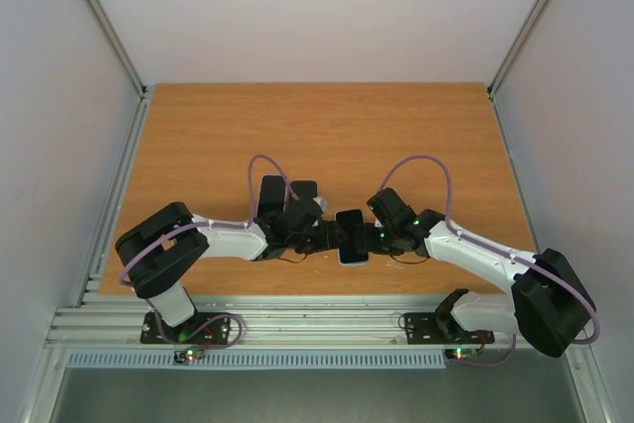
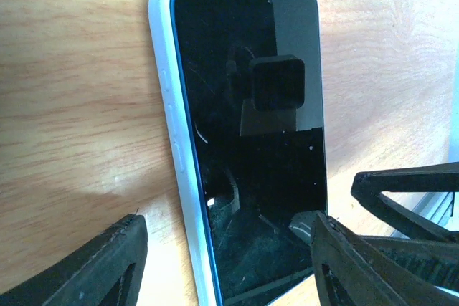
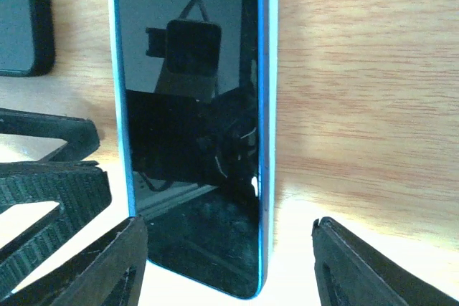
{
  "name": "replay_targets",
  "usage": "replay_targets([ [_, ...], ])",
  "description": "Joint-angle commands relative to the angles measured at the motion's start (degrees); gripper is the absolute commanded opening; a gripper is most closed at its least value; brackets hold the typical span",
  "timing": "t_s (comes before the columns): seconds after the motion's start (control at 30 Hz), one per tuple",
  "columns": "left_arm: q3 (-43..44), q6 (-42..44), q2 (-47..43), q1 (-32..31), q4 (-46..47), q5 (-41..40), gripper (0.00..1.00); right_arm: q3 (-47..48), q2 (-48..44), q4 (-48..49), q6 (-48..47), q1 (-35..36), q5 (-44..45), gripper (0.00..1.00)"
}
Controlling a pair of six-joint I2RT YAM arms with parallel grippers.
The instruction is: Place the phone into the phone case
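The phone, black glass with a blue rim, lies face up on the wooden table, seated in the white phone case. The white edge wraps its long side, and the blue rim shows along the other. My left gripper hovers low at one long side, open; its right finger overlaps the phone's corner and the left finger stands off the case. My right gripper faces it from the other long side of the phone, open, fingers spread wider than the phone.
A dark flat slab lies on the table just beyond the phone, near the left arm. The left gripper's black fingers reach into the right wrist view. The table's near edge with its metal rail is right behind both grippers.
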Motion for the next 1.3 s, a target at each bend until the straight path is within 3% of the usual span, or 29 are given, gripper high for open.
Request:
replay_targets([
  [0.0,-0.68,0.27,-1.09,-0.85,0.37,-0.81,0.64,0.95,-1.42,-3.37,-1.37,0.29,3.02,0.63],
  [0.3,-1.17,-0.43,0.05,-1.34,1.59,-0.22,0.62,-0.50,1.32,0.27,-1.07,0.28,1.37,0.37],
  [0.6,-1.05,-0.74,0.96,-1.81,1.91,-0.29,0.58,-1.27,3.80,3.40,-1.11,0.29,-0.64,0.18],
  [0.87,-0.63,-1.29,2.58,-2.36,3.17,0.51,0.50,-1.82,5.31,8.33,0.13,0.75,-5.47,0.10],
  [1.27,-1.80,-3.40,2.94,-3.99,6.56,1.53,0.49,0.26,11.56,11.62,0.84,3.24,-8.22,0.06],
])
